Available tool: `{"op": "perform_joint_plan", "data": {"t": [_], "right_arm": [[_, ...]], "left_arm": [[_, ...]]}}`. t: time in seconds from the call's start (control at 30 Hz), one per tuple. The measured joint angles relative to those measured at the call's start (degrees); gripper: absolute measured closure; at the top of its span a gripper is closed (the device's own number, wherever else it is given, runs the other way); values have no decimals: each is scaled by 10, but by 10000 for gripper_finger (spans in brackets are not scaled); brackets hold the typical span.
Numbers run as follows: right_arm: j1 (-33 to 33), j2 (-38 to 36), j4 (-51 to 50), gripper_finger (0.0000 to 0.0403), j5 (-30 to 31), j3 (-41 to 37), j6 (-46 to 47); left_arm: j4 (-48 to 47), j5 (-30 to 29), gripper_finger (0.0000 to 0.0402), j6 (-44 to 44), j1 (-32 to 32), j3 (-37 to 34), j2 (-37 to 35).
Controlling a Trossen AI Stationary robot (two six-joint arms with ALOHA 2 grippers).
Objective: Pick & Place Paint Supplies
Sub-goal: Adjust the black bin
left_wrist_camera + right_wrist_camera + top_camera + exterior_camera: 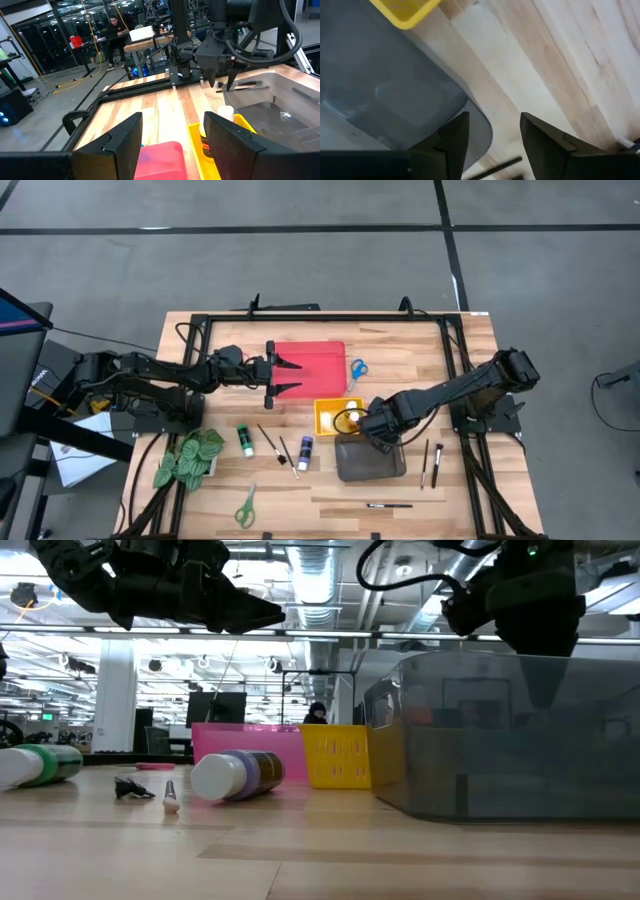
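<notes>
Paint supplies lie mostly loose on the wooden table (330,490), waiting for sorting. 3 trays sit together, red tray (308,358), grey tray (370,460), yellow tray (333,413), probably 1 for each kind. Right gripper (378,442) hangs over the grey tray, fingers apart, holding nothing. Left gripper (288,375) waits open and empty over the red tray. Green bottle (244,442), purple bottle (304,451), blue scissors (358,368) remain outside.

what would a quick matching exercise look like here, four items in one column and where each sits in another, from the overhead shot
Items:
1. blue-handled scissors
2. green-handled scissors
3. green paint bottle
4. fake plant

Places:
A. near the front edge of the table
B. just right of the red tray
C. at the table's left edge
D. between the plant and a thin brush

Pairs: 1-B, 2-A, 3-D, 4-C
</notes>
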Motion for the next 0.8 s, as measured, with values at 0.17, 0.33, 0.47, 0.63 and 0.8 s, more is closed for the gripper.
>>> {"op": "perform_joint_plan", "data": {"t": [0.17, 0.33, 0.47, 0.63, 0.8], "right_arm": [[4, 0, 3, 234, -2, 0, 11], [7, 0, 2, 238, -9, 0, 17], [7, 0, 2, 244, -9, 0, 21], [7, 0, 2, 253, -5, 0, 21], [12, -31, 5, 254, 28, 0, 33]], "left_arm": [[0, 0, 198, 0, 0, 0, 0], [0, 0, 198, 0, 0, 0, 0], [0, 0, 198, 0, 0, 0, 0], [0, 0, 198, 0, 0, 0, 0], [0, 0, 198, 0, 0, 0, 0]]}}
